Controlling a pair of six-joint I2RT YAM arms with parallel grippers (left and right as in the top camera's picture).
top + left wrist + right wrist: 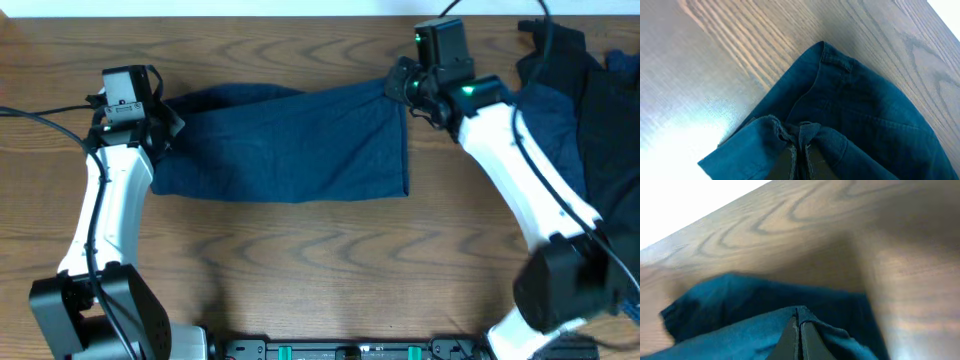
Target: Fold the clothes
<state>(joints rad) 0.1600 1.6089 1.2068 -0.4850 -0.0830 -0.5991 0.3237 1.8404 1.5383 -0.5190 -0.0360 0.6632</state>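
A blue garment (290,140) lies stretched across the far middle of the wooden table, folded lengthwise. My left gripper (160,125) is shut on its left end; in the left wrist view the cloth (860,115) bunches between the fingers (800,150). My right gripper (400,88) is shut on its top right corner; in the right wrist view a fold of blue cloth (730,330) wraps over the closed fingertips (799,317). Both ends are held well above the table.
A pile of dark navy and blue clothes (590,90) lies at the far right of the table, beside my right arm. The table's far edge runs just behind the garment. Bare wood (320,270) fills the near half.
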